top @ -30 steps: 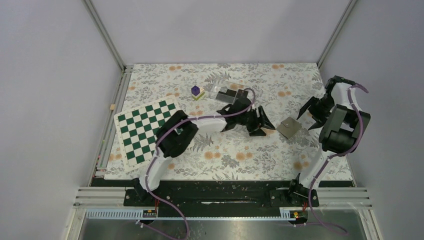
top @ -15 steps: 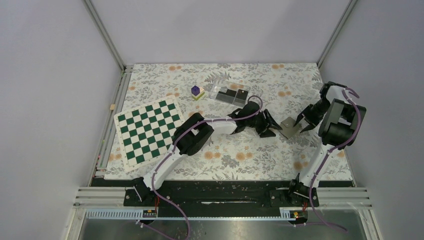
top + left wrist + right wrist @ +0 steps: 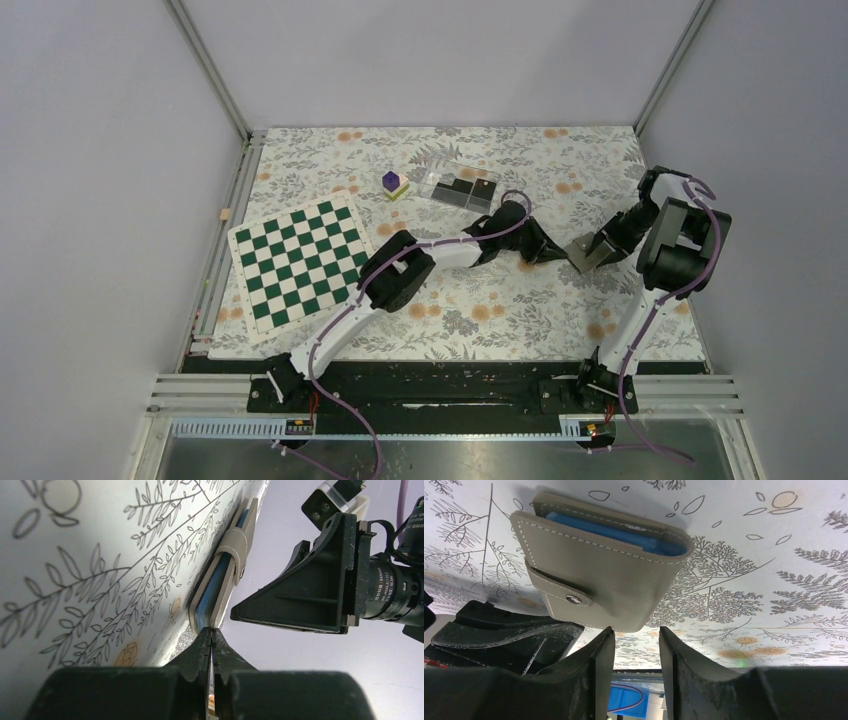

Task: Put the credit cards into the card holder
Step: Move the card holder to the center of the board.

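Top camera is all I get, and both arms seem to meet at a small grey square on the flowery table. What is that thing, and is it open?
Observer: The right wrist view shows it close up. It is the card holder, stitched grey-brown, folded shut with its clasp fastened.
Visitor: Is the right-hand claw gripping it?
Observer: No. The right gripper is open, with its jaws apart just short of the card holder's near edge.
Visitor: And the other claw?
Observer: In the left wrist view the left gripper has its jaws pressed together at a corner of the card holder. I cannot tell whether they are nipping it.
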{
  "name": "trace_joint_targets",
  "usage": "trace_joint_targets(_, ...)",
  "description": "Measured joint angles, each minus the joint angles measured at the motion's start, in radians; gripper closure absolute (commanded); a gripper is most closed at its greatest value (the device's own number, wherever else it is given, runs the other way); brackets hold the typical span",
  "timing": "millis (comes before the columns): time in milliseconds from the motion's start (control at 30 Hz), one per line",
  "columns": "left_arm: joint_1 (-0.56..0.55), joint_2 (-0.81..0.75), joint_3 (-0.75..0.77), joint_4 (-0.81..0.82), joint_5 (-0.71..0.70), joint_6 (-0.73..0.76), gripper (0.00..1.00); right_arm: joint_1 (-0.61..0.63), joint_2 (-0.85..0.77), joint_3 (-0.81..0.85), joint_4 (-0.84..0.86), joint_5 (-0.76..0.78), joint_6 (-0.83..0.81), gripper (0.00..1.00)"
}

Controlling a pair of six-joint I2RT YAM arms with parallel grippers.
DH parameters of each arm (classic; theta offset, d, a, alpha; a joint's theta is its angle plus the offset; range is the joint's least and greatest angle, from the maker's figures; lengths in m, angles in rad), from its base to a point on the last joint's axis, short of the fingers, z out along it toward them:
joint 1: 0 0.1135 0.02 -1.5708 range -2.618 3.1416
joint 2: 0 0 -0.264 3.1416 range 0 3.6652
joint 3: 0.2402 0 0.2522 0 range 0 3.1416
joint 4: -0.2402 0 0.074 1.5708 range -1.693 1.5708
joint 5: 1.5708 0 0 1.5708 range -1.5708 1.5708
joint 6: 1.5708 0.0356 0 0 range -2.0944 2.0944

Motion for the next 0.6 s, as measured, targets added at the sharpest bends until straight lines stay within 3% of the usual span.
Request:
trace_joint_targets(267,0.000,-0.031,-0.073,0.044,-0.005,0.032,1.00,0.016,0.000,-0.001,0.000,-0.033,-0.004,0.54)
trace_joint_targets(600,-0.005,-0.250,-0.444,0.066,-0.042,0.092,1.00,0.075,0.000,-0.052,0.001,-0.067,-0.016,0.52)
